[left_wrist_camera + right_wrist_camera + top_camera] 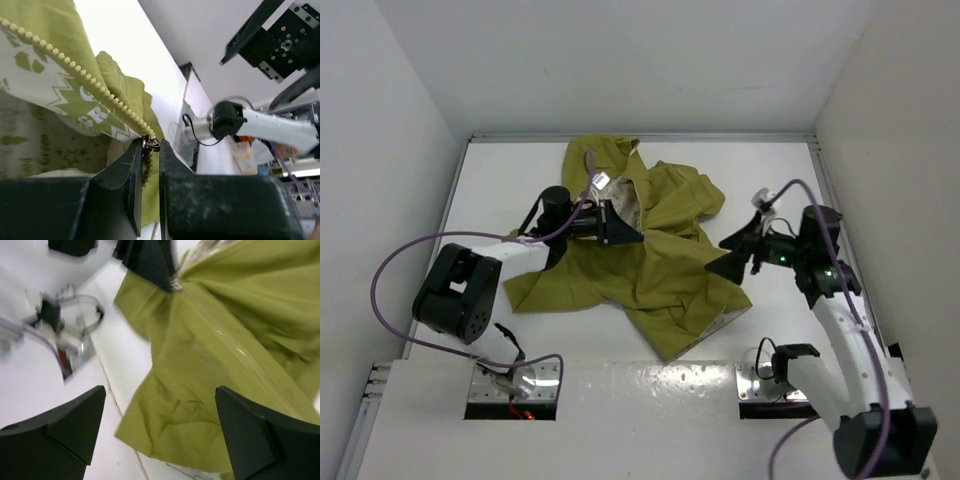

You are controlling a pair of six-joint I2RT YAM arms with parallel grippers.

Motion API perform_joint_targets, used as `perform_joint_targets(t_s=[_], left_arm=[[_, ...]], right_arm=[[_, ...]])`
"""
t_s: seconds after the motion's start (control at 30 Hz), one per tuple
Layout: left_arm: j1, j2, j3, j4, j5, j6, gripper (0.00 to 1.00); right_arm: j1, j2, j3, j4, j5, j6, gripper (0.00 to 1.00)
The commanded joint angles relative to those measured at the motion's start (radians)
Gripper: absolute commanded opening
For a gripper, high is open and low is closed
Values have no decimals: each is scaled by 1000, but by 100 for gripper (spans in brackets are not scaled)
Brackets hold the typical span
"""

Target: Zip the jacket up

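The olive-green jacket (655, 265) lies crumpled in the middle of the table, with its cream printed lining (45, 95) turned out near the collar. My left gripper (623, 229) is shut on the metal zipper slider (151, 143), which sits at the fingertips where the row of zipper teeth (85, 76) ends. My right gripper (735, 252) is wide open and empty. It hovers over the jacket's right side, above the green fabric (200, 370). The left gripper's fingers (147, 260) show at the top of the right wrist view.
White walls enclose the table on the left, back and right. The jacket's hem (675, 345) reaches close to the front edge. Metal mounting plates (515, 385) and cables (395, 270) sit by the arm bases.
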Motion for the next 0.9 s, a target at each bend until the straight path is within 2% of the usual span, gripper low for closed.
perform_joint_targets(t_s=[0.0, 0.03, 0.07, 0.13, 0.2, 0.3, 0.33, 0.4, 0.53, 0.6, 0.73, 0.87], left_arm=[[-48, -57, 46, -29, 15, 23, 0], [-48, -57, 46, -29, 24, 14, 0], [-64, -68, 46, -29, 24, 14, 0], [-88, -77, 46, -29, 24, -14, 0], [-104, -86, 46, -29, 24, -26, 0], [-124, -87, 46, -29, 24, -63, 0], [-124, -87, 46, -6, 24, -74, 0], [-134, -87, 46, -6, 35, -83, 0], [-143, -87, 46, 3, 44, -94, 0], [-143, -77, 46, 3, 44, -94, 0], [-153, -77, 58, 3, 44, -106, 0], [-153, -68, 67, 12, 44, -118, 0]], right_arm=[[185, 74, 62, -78, 206, -307, 91], [297, 113, 83, -64, 303, -340, 93], [330, 128, 87, -52, 329, -443, 93], [415, 179, 91, -6, 420, -498, 95], [453, 206, 93, 11, 462, -565, 98], [489, 240, 64, 114, 511, -581, 99], [496, 249, 41, 196, 507, -567, 99], [514, 258, 25, 227, 510, -562, 99], [546, 281, -34, 408, 539, -533, 99], [546, 290, -53, 488, 519, -513, 99], [548, 332, -47, 537, 398, -463, 99], [565, 381, -65, 640, 357, -418, 98]])
